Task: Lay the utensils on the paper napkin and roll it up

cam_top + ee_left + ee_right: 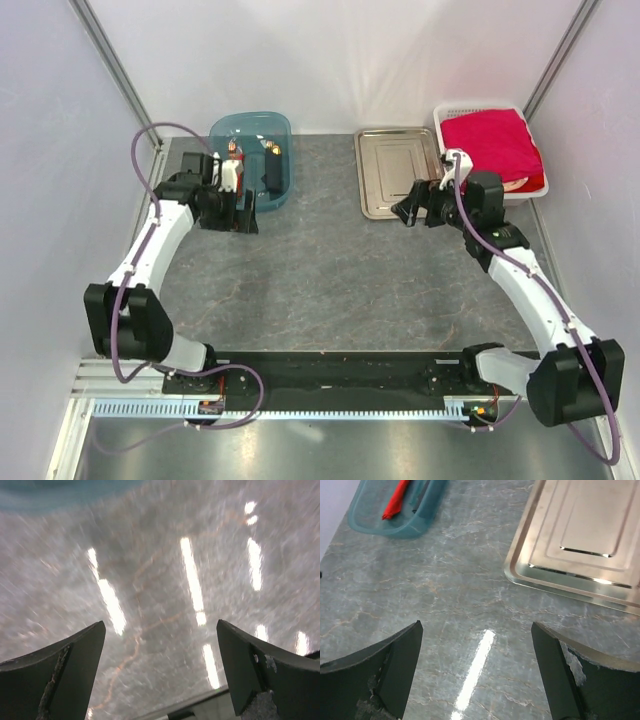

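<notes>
Gold-coloured utensil ends show inside a blue bin at the back left, beside a red-bodied tool. A dark flat thing also lies in the bin; I cannot tell whether it is the black paper napkin. My left gripper is open and empty at the bin's near left edge; its view is blurred and shows mostly table and an edge of the bin. My right gripper is open and empty over the table in front of the steel tray; in its own view nothing lies between the fingers.
A steel tray lies at the back centre right, also in the right wrist view. A white basket with a red folded cloth stands at the back right. The blue bin with the red tool shows in the right wrist view.
</notes>
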{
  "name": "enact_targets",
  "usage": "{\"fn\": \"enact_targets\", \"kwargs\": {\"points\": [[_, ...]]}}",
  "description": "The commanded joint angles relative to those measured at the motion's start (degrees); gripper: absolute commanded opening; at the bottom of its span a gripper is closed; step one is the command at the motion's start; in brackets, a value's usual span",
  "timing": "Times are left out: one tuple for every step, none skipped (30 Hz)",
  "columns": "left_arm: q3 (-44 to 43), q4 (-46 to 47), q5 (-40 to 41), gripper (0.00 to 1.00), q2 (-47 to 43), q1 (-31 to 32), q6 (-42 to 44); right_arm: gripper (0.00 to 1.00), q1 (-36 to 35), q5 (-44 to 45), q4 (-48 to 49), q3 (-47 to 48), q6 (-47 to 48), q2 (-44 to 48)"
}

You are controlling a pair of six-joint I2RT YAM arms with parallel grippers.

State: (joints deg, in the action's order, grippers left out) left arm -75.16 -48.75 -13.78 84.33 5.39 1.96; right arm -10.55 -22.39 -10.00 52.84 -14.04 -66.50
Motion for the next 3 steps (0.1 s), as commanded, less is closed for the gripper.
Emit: {"fn": "enact_targets", "kwargs": {"points": [[2.82, 5.42, -2.04, 1.00, -6.81, 0.15, -1.43, 0.98, 0.79, 2.09, 2.62, -1.25, 1.74, 3.13], [2.39, 5.51, -1.52, 1.00, -7.16, 0.15, -1.43, 0.98, 0.96, 1.92, 2.88, -1.25, 1.74, 3.30], [1.95, 5.51, -1.34, 1.00, -8.12, 0.06, -1.43, 0.98, 1.14, 1.91, 2.97, -1.16, 1.56, 3.22]]}}
